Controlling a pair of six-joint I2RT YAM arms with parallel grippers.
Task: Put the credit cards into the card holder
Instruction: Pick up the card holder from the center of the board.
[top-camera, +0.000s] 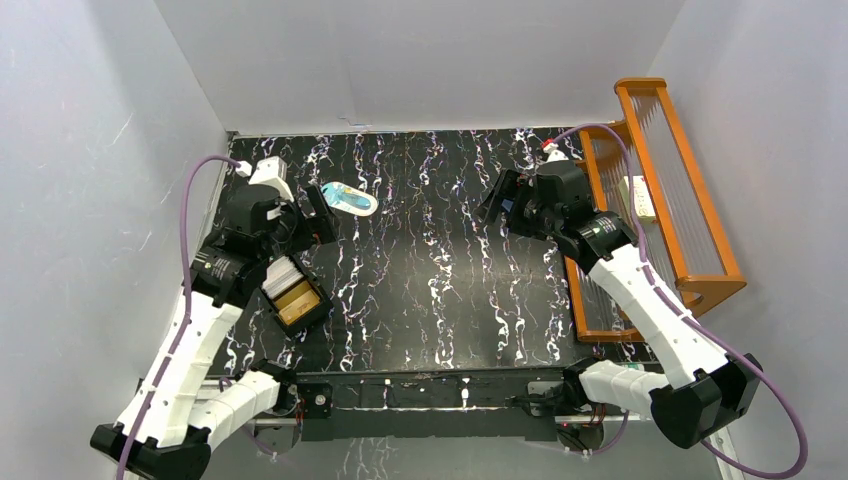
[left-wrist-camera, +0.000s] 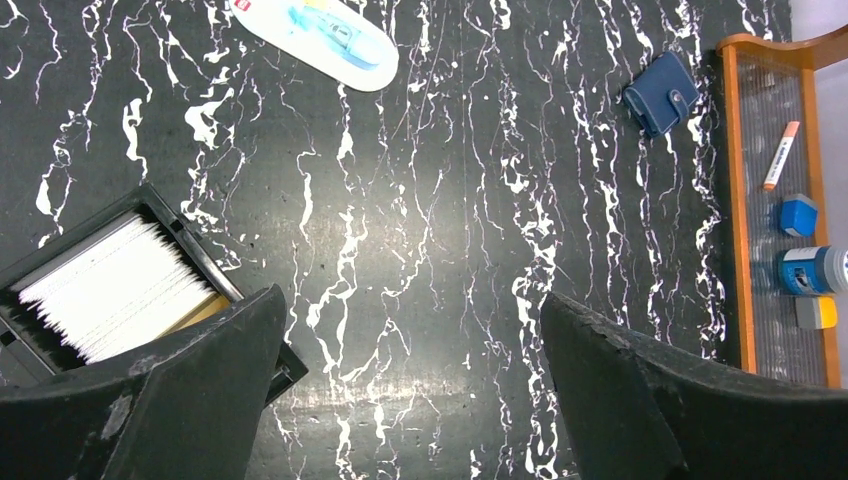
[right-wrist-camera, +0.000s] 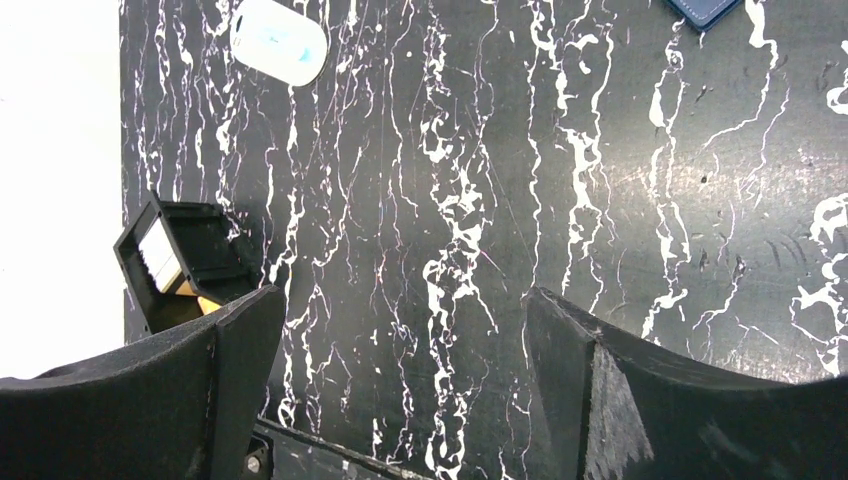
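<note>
The middle of the bench gives you a broad open stretch of marbled surface, running from the near edge to the back. On the left, the black box tray sits close under the left arm. Its raised sides fence in the credit cards, so you can reach them only from above. The flat oval item lies just beside the left hand, toward the back. On the right, the orange rack rises along the bench's edge. The card holder lies near its frame, with open surface on its other sides. White walls close you in at left, back and right.
</note>
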